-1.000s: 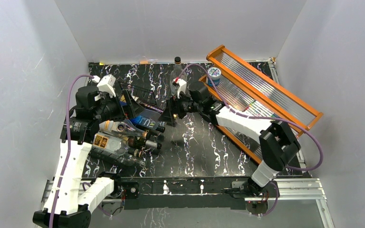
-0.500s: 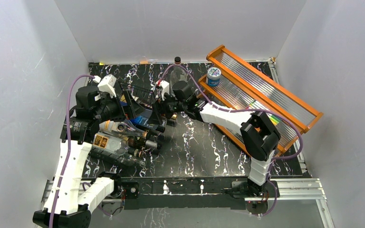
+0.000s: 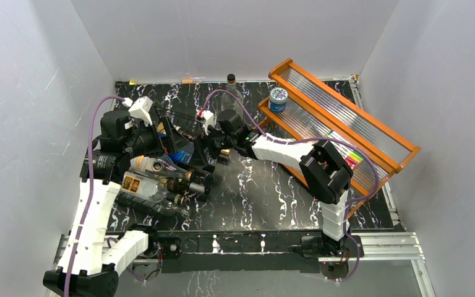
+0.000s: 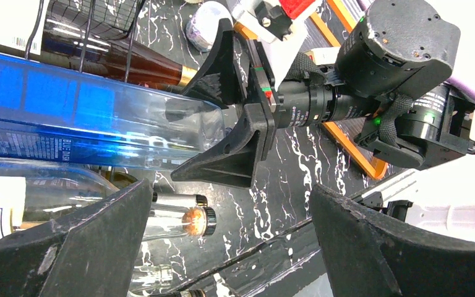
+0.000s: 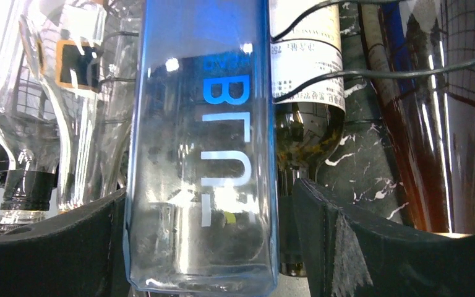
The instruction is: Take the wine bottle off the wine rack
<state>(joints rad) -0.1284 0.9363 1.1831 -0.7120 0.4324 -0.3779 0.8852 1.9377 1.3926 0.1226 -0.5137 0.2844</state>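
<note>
The black wire wine rack (image 3: 174,119) stands at the left and holds several lying bottles. A clear blue square bottle (image 3: 186,154) lies in it, seen in the left wrist view (image 4: 86,117) and the right wrist view (image 5: 204,154). My right gripper (image 3: 205,146) is open, its jaws on either side of the blue bottle's near end (image 5: 210,189). The left finger (image 5: 68,247) is against the glass. A gap shows at the right finger (image 5: 346,247). My left gripper (image 3: 168,133) is open and empty above the bottles (image 4: 230,185).
Clear and brown bottles (image 3: 161,185) fill the rack's near side, with a dark brown one (image 4: 117,59) behind the blue one. An orange wood-framed shelf (image 3: 346,124) leans at the right with a white-lidded blue jar (image 3: 278,94) on it. One bottle (image 3: 231,86) stands at the back.
My right arm has reached left from the table's middle to the rack, and its open jaws now straddle the blue bottle's end. The left arm has barely moved.
</note>
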